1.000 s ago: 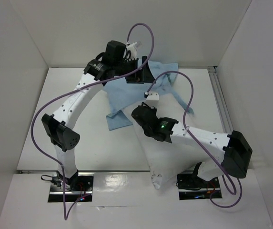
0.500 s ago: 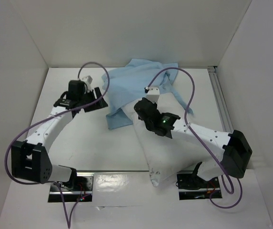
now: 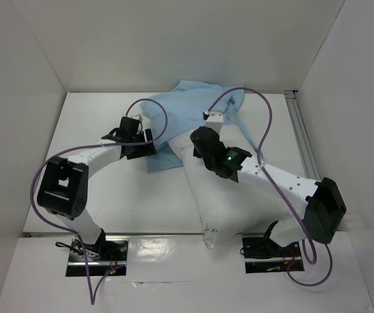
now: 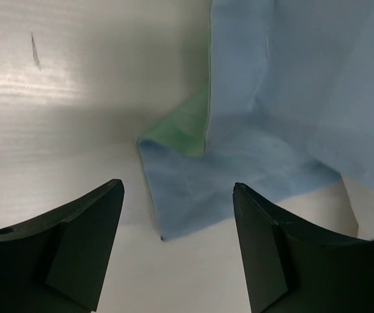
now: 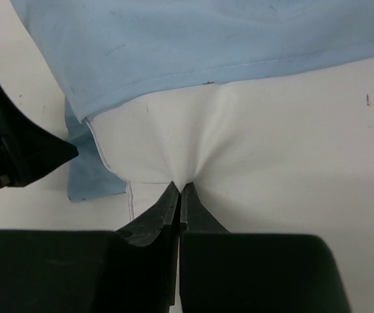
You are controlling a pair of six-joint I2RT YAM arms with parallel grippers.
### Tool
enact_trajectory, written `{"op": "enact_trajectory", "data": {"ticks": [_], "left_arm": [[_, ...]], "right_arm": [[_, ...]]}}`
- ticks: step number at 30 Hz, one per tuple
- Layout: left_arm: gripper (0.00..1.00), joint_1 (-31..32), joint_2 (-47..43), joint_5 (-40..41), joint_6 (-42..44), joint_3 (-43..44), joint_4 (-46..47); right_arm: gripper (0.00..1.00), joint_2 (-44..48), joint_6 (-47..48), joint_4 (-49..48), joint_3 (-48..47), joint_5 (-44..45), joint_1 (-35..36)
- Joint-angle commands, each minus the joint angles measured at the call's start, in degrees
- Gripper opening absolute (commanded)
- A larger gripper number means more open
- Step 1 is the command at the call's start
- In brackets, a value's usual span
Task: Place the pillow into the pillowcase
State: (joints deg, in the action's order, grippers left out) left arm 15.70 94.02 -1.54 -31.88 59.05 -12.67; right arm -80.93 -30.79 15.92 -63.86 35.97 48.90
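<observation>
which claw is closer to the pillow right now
Right. The right claw is shut on a pinch of the pillow. The left claw is open over a loose corner of the pillowcase, not touching the pillow.

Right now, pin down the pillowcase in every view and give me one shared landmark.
Top external: the pillowcase lies centre-top, draped over the pillow's far end.
Left wrist: the pillowcase fills the upper right.
Right wrist: the pillowcase spans the top.
Landmark: its loose blue corner, beside the left end effector.
</observation>
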Motion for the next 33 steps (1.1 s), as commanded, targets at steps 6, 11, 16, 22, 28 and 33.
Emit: {"op": "enact_trajectory", "data": {"ticks": [6,11,16,22,28,33], "left_arm": [[0.79,0.29,6.7,3.83,1.9,3.53,11.69],[0.74,0.29,10.22,1.56,3.04,6.7,13.08],[0.4,0.29,10.22,-3.64,1.73,5.2,17.15],[0.0,0.82,6.12,-7.42,1.2,5.65,14.16],[0.0,1.34,-5.76,-24.01,-4.41,7.38,15.57],[0.0,2.05,-9.72,-36.24,-10.91,21.62,15.73]], "right_arm": [[0.0,3.23,0.73,-1.34,-3.64,1.12,-1.62],[0.0,3.76,1.25,-0.72,-3.64,1.12,-2.15],[0.0,4.81,1.25,-0.19,-3.64,1.65,-2.67],[0.0,4.81,1.78,0.34,-4.87,2.18,-2.67],[0.0,-0.52,10.29,-5.27,-15.89,1.83,-9.07],[0.0,-8.46,17.77,-7.38,-36.77,4.28,-13.66]]}}
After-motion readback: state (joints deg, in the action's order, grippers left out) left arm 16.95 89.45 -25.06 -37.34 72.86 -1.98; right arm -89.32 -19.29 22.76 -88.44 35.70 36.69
